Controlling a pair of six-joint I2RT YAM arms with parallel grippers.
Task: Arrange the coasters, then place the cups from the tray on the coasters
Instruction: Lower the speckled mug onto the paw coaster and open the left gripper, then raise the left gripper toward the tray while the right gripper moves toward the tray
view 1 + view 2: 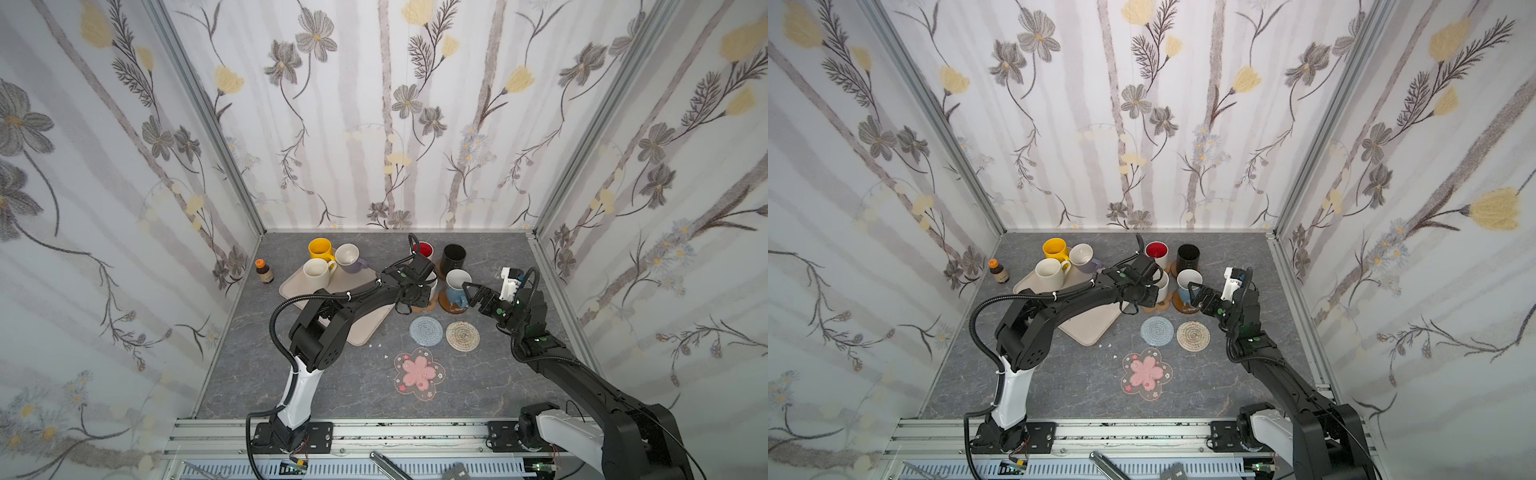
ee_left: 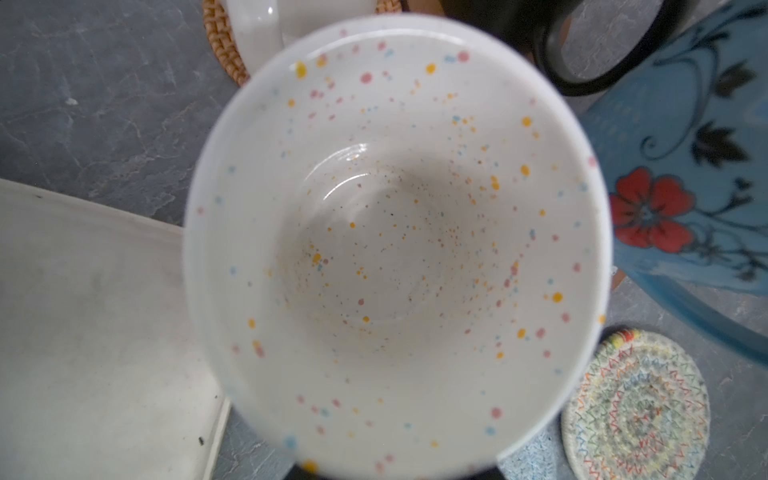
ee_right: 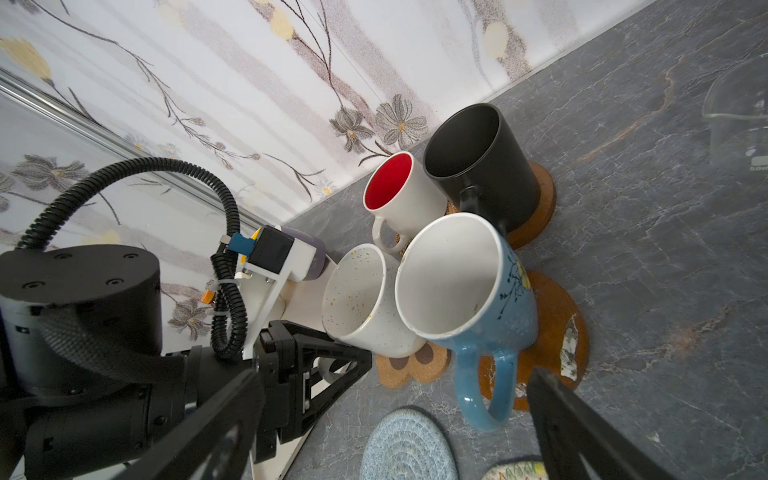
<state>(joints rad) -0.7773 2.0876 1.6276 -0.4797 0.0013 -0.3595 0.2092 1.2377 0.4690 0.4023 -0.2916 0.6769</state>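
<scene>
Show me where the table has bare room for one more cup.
Free: the three empty coasters, grey-blue knitted, beige braided and pink blossom; the bare table between the blossom and the front rail; the tray's near half, though the left arm hangs over it. Crowded: the back right, where the red-inside cup, black cup, blue cup and speckled cup stand packed.

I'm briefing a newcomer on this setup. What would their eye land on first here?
Likely the tight cluster of four mugs on coasters at the back of the table: red-lined white mug, black mug, blue mug and speckled cream mug. Then the pink blossom coaster, lying bare near the front, and the bright yellow mug at the back left.
</scene>
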